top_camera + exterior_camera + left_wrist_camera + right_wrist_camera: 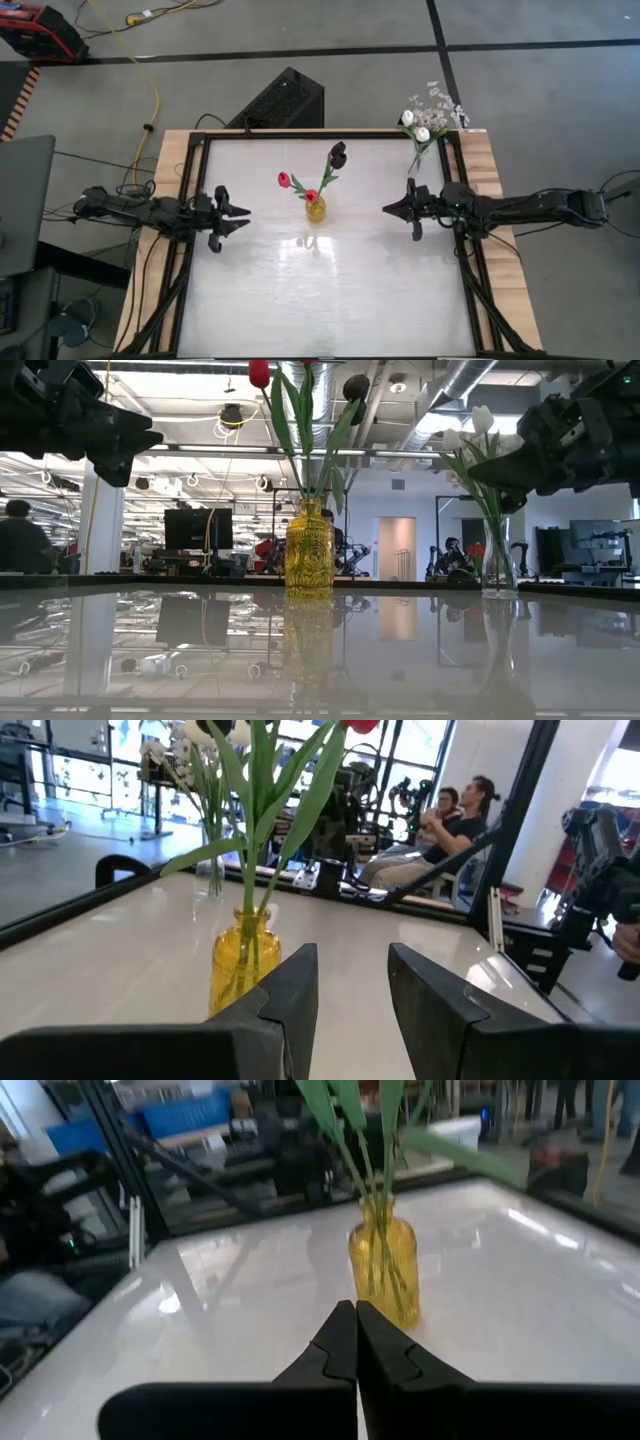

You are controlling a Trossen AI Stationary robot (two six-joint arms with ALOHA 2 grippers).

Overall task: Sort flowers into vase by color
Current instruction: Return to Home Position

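Left gripper (232,217): hovers over the left side of the table (330,300), fingers parted, nothing between them. It is well apart from both vases, which I read as a parked pose.

Centre: yellow vase (316,209) upright. Red buds (284,180) and the dark bloom (338,152) stand in it, stems near vertical, heads up and fanning out a little.

Right gripper (392,208): over the right side, fingers pressed together on nothing.

Far right corner: clear vase (497,565) holds white buds (415,125) and sprays of tiny white blossoms (440,100), stems upright with a slight lean. The colours are separated, so sorting looks done.
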